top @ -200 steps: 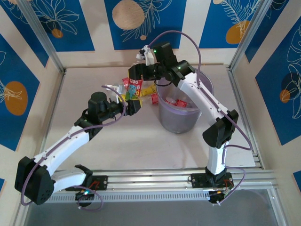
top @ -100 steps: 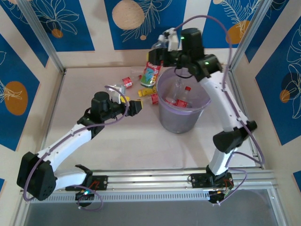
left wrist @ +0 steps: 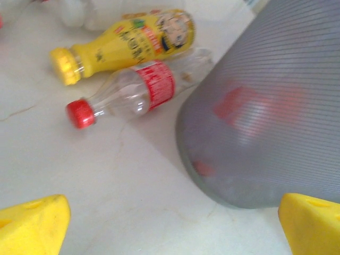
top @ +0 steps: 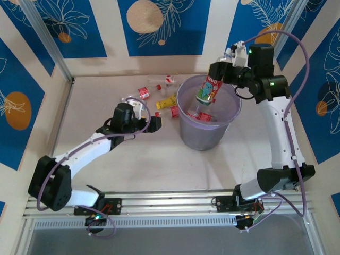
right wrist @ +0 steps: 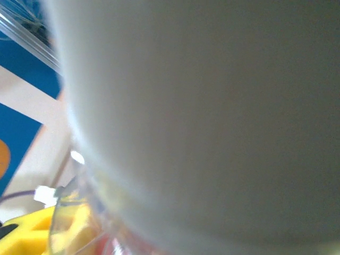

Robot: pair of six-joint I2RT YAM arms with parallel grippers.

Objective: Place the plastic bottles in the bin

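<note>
A yellow bottle (left wrist: 127, 38) and red-capped bottle (left wrist: 130, 94) lie beside the grey bin (top: 201, 135); left jaws spread, while right jaws seemingly clench a tilted bottle (top: 208, 89) above it.

The bin (top: 208, 130) is rendered in translucent lavender-grey with fine horizontal lines. A yellow bottle (left wrist: 127, 37) is printed with a multicoloured label; a clear bottle (left wrist: 135, 90) is banded and capped in red. The raised bottle (top: 207, 89) is wrapped in red and teal.
</note>
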